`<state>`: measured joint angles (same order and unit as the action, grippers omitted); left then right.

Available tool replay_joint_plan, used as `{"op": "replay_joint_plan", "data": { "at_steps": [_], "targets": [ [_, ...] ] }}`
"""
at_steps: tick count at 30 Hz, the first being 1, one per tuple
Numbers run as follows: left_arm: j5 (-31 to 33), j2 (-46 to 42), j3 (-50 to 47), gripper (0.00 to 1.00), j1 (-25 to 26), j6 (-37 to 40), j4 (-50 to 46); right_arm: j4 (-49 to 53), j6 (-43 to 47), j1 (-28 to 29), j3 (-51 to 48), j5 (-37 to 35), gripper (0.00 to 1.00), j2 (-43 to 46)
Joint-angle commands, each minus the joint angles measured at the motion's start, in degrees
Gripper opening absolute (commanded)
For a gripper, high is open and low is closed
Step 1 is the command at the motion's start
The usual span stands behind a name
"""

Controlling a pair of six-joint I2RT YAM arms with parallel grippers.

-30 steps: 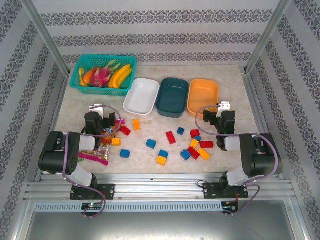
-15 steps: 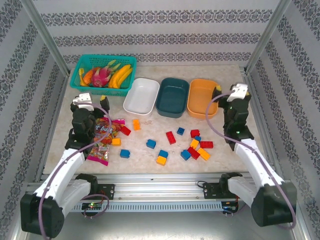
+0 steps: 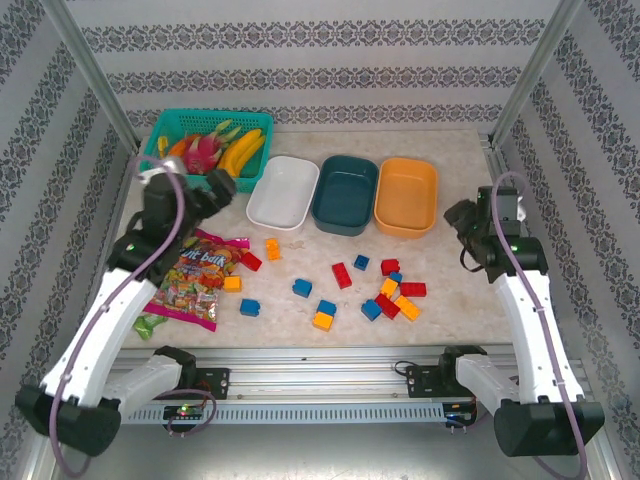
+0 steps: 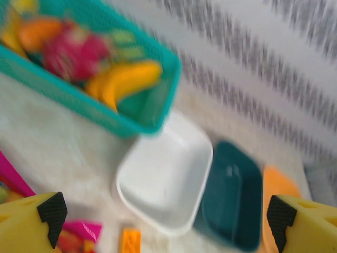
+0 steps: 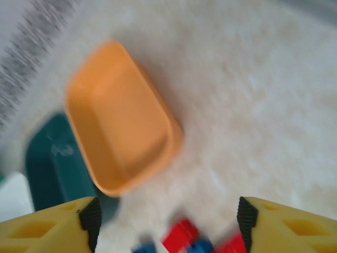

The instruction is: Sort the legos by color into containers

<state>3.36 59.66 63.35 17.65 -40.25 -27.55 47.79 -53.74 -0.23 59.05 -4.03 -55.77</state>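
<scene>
From above, the bricks (image 3: 385,290) lie loose across the middle and near part of the worktop (image 3: 470,290). Red, blue and orange are mixed, thickest toward the near right. The white dish (image 3: 283,192), teal dish (image 3: 345,194) and orange dish (image 3: 406,195) sit in a row by the far edge, all empty. The left gripper (image 3: 222,185) hangs high beside the fruit basket (image 3: 200,112), and the right gripper (image 3: 458,216) hangs just right of the orange dish.

Sorting looks unstarted, so the step is likely a first pick. Choose a brick standing free at the fringe of the cluster, drop straight onto it and pinch its flat sides. Keep one colour per dish.

The candy bag (image 3: 190,275) by the left edge carries white lettering, too small to read surely.

The left wrist view is blurred. Its fingers (image 4: 31,221) stand wide apart with nothing between them, above the white dish. An orange brick (image 4: 130,240) lies at the bottom.

In the right wrist view the fingers (image 5: 47,221) are parted more narrowly. They are empty, over bare worktop between the orange dish and some red bricks (image 5: 181,237). No writing shows here.
</scene>
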Motion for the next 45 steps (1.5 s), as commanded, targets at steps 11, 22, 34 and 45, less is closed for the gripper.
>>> {"op": "replay_joint_plan", "data": {
  "at_steps": [11, 22, 34, 45],
  "targets": [
    [-15.8, 14.8, 1.1, 0.99, 30.6, 6.0, 5.2, -3.1, -18.1, 0.1, -20.0, 17.8, 0.66, -5.7],
    [-15.2, 22.7, 7.0, 0.98, 36.4, 7.9, 5.9, -12.3, -21.7, -0.1, -21.5, 21.1, 0.65, -18.0],
    [-15.1, 23.5, 7.8, 0.98, 36.6, 8.5, 5.4, -14.9, -25.9, -0.1, -21.3, 22.2, 0.52, -25.4],
    [-14.1, 23.9, 8.8, 0.98, 36.6, 8.1, 4.9, -9.8, -26.5, 0.1, -16.7, 17.2, 0.27, -23.2]
  ]
}}
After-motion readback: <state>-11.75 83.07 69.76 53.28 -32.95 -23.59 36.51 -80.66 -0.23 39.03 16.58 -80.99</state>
